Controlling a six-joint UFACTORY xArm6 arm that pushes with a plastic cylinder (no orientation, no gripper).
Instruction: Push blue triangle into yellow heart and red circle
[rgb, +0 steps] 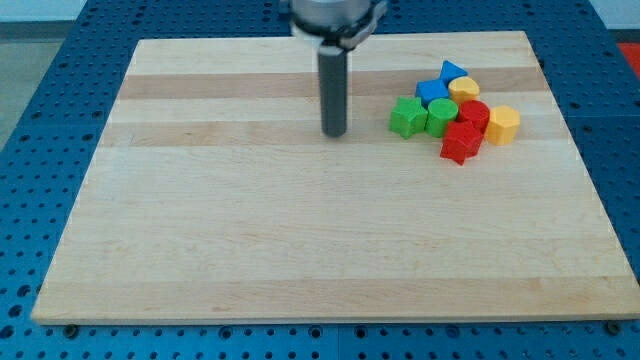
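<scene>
Wooden board (250, 250), pale planks, lies on a blue perforated table (40, 150) and fills most of the view. Dark straight rod comes down from the arm's grey mount at the view's top centre; my tip (334, 133) sits on the board in its upper half, holding nothing and touching no block. Tool is a bare rod, no jaws to be wide or narrow. All blocks are clustered to the view's right of my tip, near the board's upper right. Nearest is the green star-like block (406, 117), clearly apart from my tip, gap of bare wood between. Touching its right side is a second green block (441, 116), shape hard to make out. Above those, blue cube-like block (432, 91), and just up-right of it the blue triangle block (453, 71) at the cluster's top. Yellow heart block (464, 88) sits directly below the blue triangle, appears to touch it. Red circle block (473, 113) is just below the yellow heart. Red star-like block (461, 142) is at the cluster's bottom. Yellow hexagon-like block (503, 124) is rightmost, beside the red circle.
</scene>
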